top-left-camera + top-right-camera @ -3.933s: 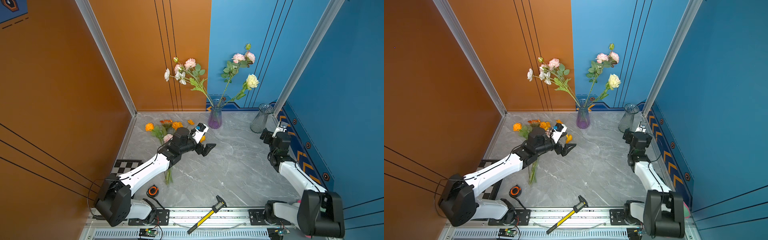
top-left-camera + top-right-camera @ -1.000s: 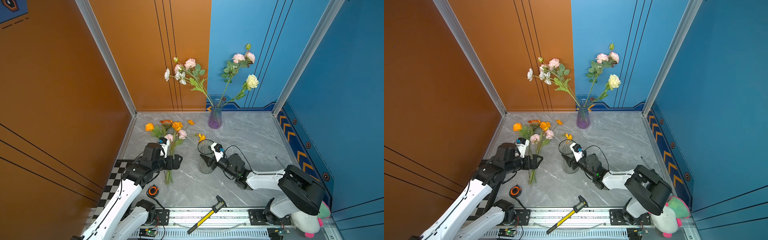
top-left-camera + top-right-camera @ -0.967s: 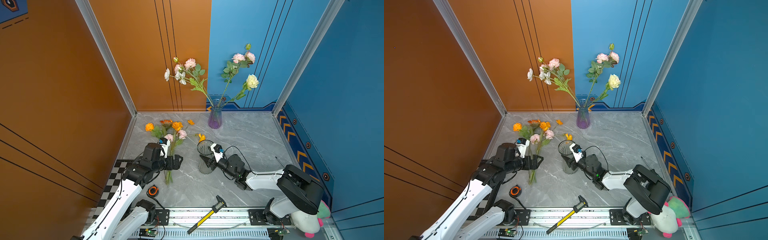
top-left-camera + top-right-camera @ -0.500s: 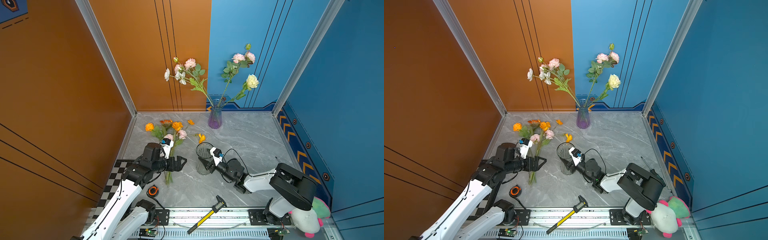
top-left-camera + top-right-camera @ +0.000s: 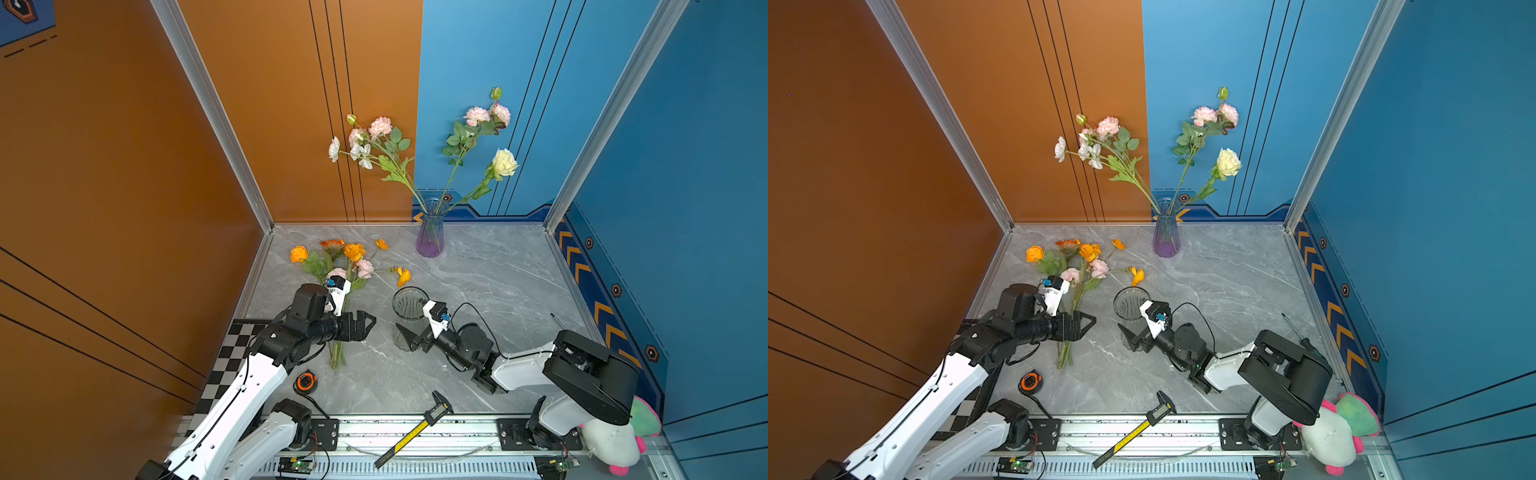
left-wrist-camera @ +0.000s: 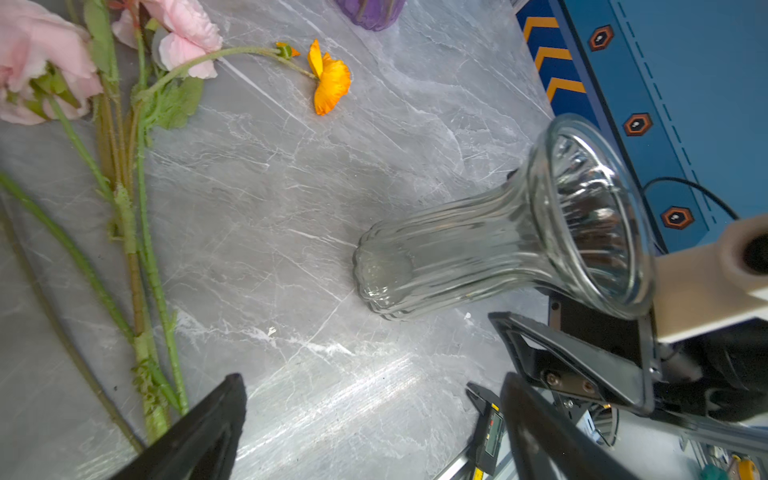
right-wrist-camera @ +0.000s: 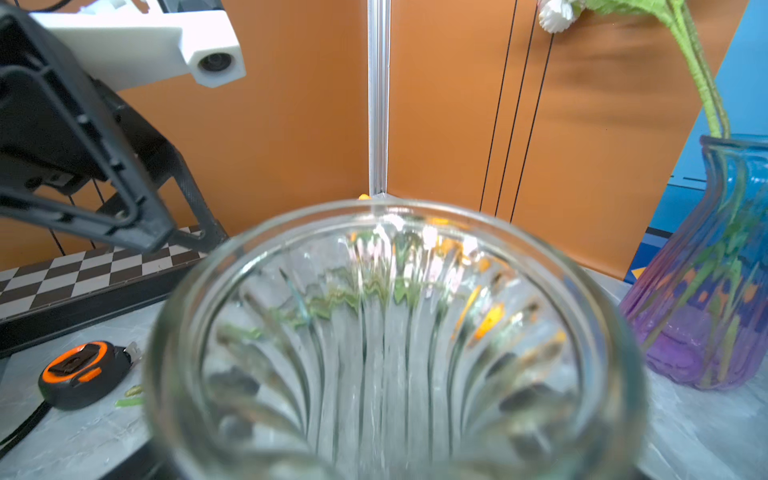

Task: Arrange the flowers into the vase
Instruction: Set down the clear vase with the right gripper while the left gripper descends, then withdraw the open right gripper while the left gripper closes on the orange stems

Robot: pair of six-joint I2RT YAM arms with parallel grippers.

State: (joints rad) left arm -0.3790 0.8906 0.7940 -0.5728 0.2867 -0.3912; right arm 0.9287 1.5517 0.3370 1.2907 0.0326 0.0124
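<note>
A clear ribbed glass vase [image 5: 409, 309] [image 5: 1130, 309] stands on the grey floor; it fills the right wrist view [image 7: 390, 332]. My right gripper [image 5: 409, 336] [image 5: 1131, 334] is open with its jaws either side of the vase's upper part. In the left wrist view one of its fingers [image 6: 582, 365] stands apart from the glass [image 6: 478, 249]. Loose flowers [image 5: 345, 266] [image 5: 1079, 266] with orange and pink blooms lie left of it. My left gripper [image 5: 365, 328] [image 5: 1086, 324] [image 6: 372, 386] hangs open and empty over their stems [image 6: 137, 249].
A purple vase [image 5: 430, 239] [image 5: 1165, 239] [image 7: 715, 291] holding pink, white and cream flowers stands at the back wall. A tape measure [image 5: 306, 381] [image 7: 79, 372] and a caliper [image 5: 415, 432] lie near the front rail. A plush toy [image 5: 615, 440] sits front right.
My right gripper has moved left and toward the front with the clear vase. My left gripper has moved to the left over the stems.
</note>
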